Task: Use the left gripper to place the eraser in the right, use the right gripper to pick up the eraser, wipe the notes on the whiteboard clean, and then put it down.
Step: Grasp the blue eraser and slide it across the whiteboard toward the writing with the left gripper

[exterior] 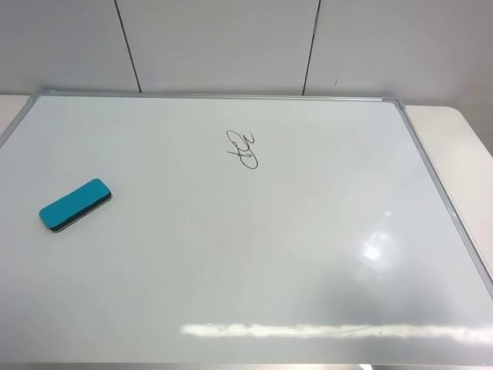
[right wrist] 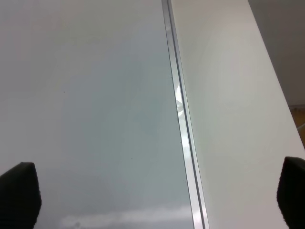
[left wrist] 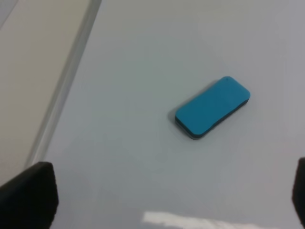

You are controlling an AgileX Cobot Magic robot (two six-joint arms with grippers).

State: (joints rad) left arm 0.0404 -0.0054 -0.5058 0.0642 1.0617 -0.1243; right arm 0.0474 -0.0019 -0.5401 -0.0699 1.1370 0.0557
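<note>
Whiteboard fills most of your high view, glossy, lying flat on a pale table, w/ a glare strip along its near edge. Neither arm shows in that view, so go by the wrist cams. Left gripper hangs above the board w/ jaws spread wide & nothing between them; its dark fingertips sit at the pic's edges. Right gripper is likewise spread wide & empty, straddling the board's right-hand frame rail: one fingertip over the board, the other over the table. Eraser lies flat on the board near its left edge, teal face up, dark felt down, set at a slant, apart from both grippers. Further back, the notes sit approx mid-width on the board, toward its far edge, well apart from the eraser. Behind the board's far frame you see grey wall panels.
</note>
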